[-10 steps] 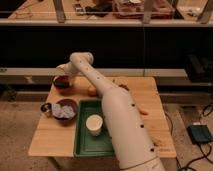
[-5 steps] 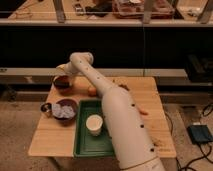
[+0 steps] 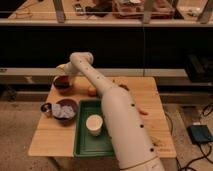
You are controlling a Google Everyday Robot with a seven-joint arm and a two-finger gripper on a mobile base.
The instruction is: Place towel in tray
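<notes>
Towel (image 3: 63, 111): crumpled in purple bowl (image 3: 75, 104), just left of tray (image 3: 83, 146); not in it.
Tray: holds only a cup (image 3: 94, 125).
Hand (image 3: 63, 78): jaws wide, empty, over dark bowl (image 3: 62, 87) at surface's back-left.
Left: grasp, carry, release, so the whole task.
Hidden: arm covers tray's right rim; fingers barely distinct.

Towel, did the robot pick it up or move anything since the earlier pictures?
No, nothing has visibly changed. The hand stays over the dark bowl at the far left of the table and has taken hold of nothing. The towel still lies in the purple bowl, and the cup still stands in the green tray.
</notes>
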